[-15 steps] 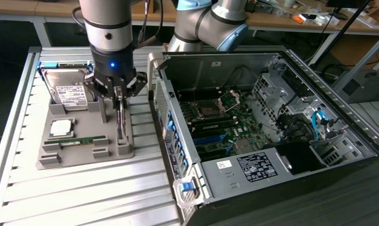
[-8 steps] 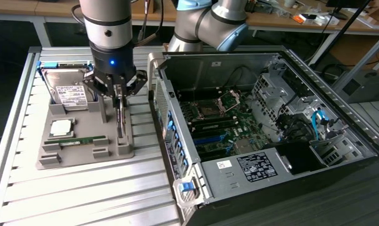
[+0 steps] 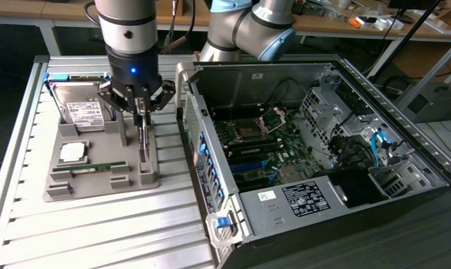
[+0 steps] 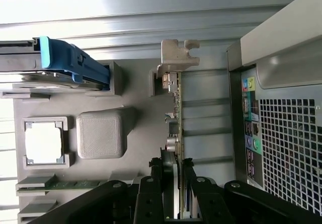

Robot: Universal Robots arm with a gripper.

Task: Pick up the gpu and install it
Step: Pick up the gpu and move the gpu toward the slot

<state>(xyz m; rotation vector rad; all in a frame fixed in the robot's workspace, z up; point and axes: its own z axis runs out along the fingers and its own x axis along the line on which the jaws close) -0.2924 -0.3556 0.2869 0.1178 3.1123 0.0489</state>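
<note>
My black claw is clamping the thin dark silver-bracketed gpu card, standing edgewise in the grey plastic tray; tilting it risks jamming.

Hard drive label: white, just beside the gripper; print too small to read.
Power supply label: black, white print, well apart from the gripper; illegible.
Case sticker: white, beside the Power supply label; illegible.
Readable text: none.
</note>
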